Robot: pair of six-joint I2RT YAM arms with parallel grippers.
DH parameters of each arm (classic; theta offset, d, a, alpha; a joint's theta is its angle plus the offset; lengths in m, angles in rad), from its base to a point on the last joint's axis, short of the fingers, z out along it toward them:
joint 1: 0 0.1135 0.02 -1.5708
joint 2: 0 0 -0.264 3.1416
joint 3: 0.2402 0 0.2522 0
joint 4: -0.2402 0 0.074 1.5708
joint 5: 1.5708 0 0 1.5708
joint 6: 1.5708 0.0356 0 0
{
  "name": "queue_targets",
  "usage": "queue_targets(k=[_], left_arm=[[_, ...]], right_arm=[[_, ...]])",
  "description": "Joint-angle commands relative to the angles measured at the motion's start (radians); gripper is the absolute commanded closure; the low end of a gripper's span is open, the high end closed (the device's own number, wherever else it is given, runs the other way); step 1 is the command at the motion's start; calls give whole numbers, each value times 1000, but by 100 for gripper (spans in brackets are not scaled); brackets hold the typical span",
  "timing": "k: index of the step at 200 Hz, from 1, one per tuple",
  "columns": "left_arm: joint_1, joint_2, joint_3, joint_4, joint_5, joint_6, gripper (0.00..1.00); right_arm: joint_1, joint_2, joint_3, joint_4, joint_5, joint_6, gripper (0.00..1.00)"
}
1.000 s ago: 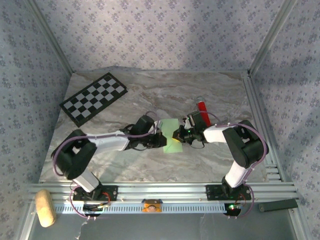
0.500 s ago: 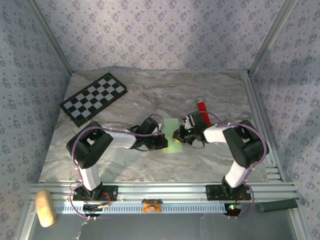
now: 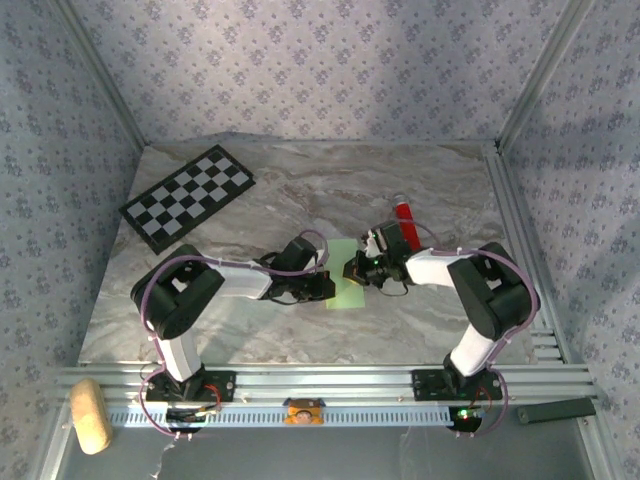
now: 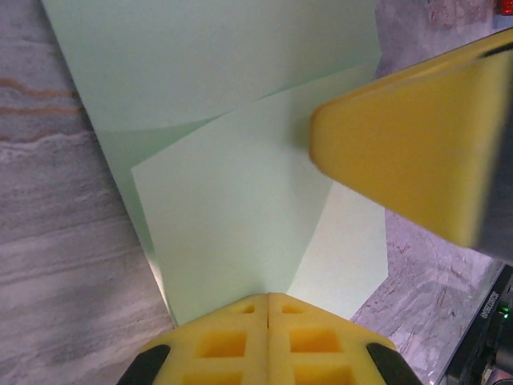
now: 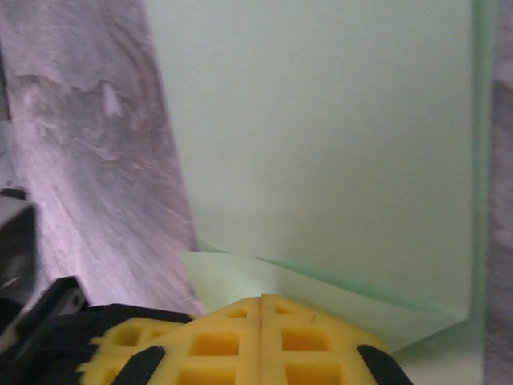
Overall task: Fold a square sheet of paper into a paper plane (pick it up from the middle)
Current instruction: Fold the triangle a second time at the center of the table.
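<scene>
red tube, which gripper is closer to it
Right. The right gripper is at the right edge of the green paper, nearer the red tube; the left gripper is at the paper's left edge, farther off.

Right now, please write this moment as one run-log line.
left gripper: shut, tips at square sheet of paper | right gripper: shut, tips at same sheet | sheet: partly folded, on table

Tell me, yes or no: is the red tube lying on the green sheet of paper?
No, the red tube lies on the bare marble table, farther back and clearly apart from the green sheet of paper.
</scene>
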Motion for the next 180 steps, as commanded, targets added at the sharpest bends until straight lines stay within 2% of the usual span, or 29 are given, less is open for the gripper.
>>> queue_targets(k=[1, 33, 64, 85, 115, 155, 180], left_arm=[[-5, 14, -17, -153, -49, 34, 100], [-6, 16, -29, -152, -50, 36, 100], [-5, 16, -37, -134, -47, 28, 100], [-6, 12, -36, -116, -35, 30, 100], [-6, 3, -26, -106, -29, 29, 100], [-5, 1, -13, -112, -20, 31, 100], [-8, -13, -11, -110, -21, 24, 100]], right_arm=[[-36, 31, -33, -43, 47, -24, 99], [-139, 29, -58, 5, 44, -11, 99], [-194, -6, -51, 26, 21, -9, 98], [-176, -82, -59, 93, -39, -22, 96], [-118, -163, -47, 21, -20, -76, 94], [-56, -70, -32, 20, -106, -90, 95], [-68, -21, -39, -22, -70, -102, 98]])
